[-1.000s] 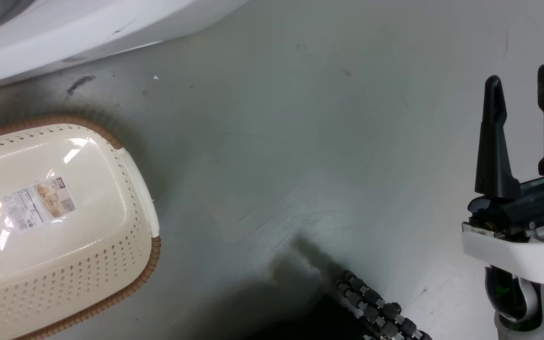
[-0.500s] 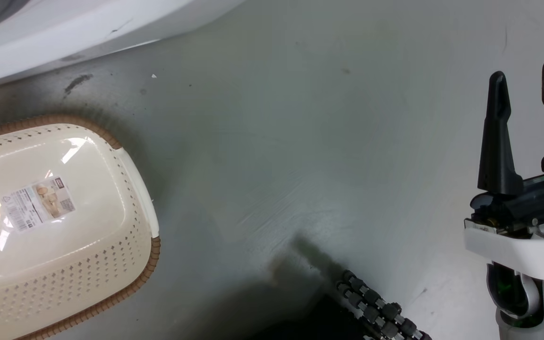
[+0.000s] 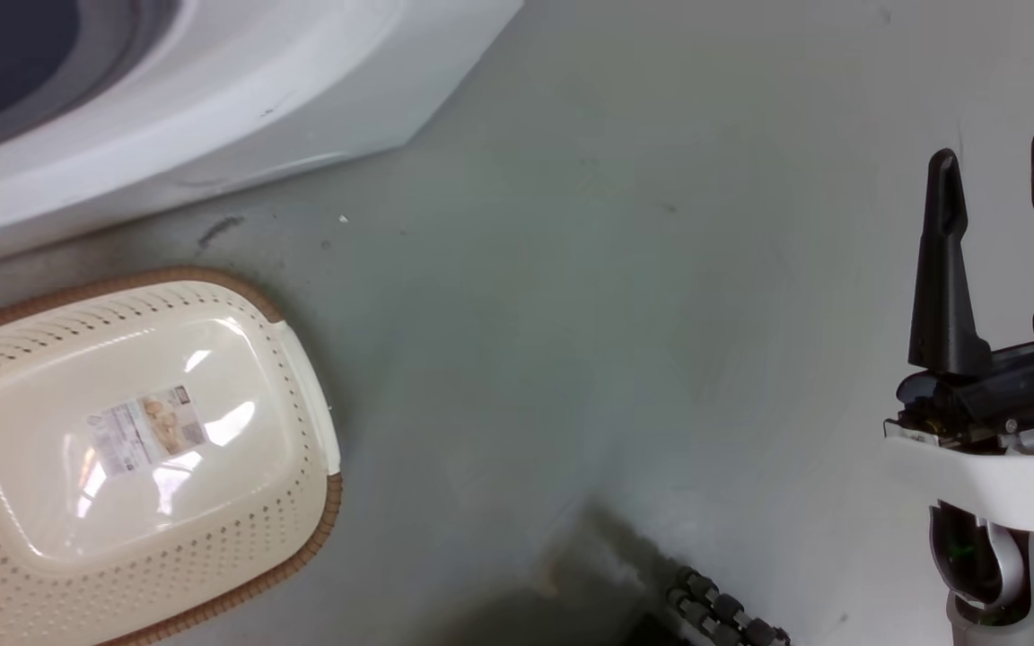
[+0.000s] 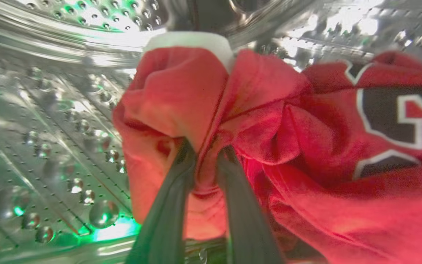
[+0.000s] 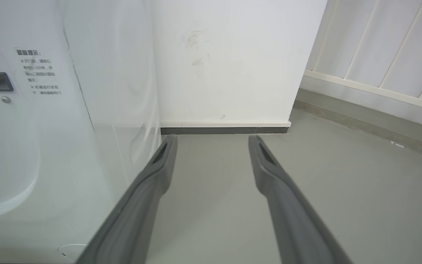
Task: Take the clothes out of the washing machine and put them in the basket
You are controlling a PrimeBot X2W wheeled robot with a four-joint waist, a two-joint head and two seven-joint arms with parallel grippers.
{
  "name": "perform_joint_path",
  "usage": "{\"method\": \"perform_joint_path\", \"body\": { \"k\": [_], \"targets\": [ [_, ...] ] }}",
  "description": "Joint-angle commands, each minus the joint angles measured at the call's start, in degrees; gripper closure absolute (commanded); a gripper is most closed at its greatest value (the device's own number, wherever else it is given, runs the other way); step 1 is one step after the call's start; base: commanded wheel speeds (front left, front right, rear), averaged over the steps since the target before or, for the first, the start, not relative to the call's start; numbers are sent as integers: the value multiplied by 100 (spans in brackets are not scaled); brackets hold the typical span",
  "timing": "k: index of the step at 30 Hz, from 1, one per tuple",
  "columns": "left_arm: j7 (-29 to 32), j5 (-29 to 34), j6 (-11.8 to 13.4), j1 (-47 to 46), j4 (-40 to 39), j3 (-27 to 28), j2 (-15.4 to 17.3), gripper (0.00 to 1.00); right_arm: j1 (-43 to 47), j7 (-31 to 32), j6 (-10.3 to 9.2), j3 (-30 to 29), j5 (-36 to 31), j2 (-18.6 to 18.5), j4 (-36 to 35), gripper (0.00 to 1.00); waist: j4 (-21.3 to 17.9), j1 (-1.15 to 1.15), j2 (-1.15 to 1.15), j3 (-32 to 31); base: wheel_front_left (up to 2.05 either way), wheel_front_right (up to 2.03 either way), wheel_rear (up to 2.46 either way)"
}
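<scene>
Left gripper [image 4: 207, 152] clamps a fold of clothes [image 4: 181, 91]; washing machine [image 4: 50, 110] surrounds both.

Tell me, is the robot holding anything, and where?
The left tool pinches a bunched fold of the red jersey; the right tool holds nothing.

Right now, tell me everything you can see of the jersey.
The jersey is red, soft-looking fabric, bunched and creased, with black lettering edged in white on its right part. It lies inside the perforated steel drum. The left gripper is shut on a fold near its middle, fingertips sunk in the cloth.
</scene>
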Motion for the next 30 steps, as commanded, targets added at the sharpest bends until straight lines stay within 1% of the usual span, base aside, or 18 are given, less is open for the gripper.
{"method": "perform_joint_path", "body": {
  "k": [1,8,11,19,24,30],
  "targets": [
    [-201,-49,-1,154,24,-9,-22,100,64,-12,-4,-8,-47,-1,13,0,99,0,0,-213,0,0,0],
    [-1512,-458,-2,946,257,-54,-223,100,224,-12,-4,11,-233,-1,116,0,255,0,0,-764,0,0,0],
    [-1968,-581,-2,1278,327,-79,-313,100,291,-12,-4,7,-312,-2,160,0,306,0,0,-991,0,0,0],
    [-2950,-873,-3,2230,436,-86,-583,100,552,-12,-4,18,-502,-1,253,0,452,0,0,-1595,0,0,0],
    [-3282,-940,52,2826,265,-94,-797,100,770,-12,-4,44,-625,-1,290,0,594,0,0,-2008,0,0,0],
    [-3397,-995,191,3506,-256,-67,-971,100,1062,-11,-4,70,-817,-2,365,0,769,0,0,-2520,0,0,0]
  ]
}}
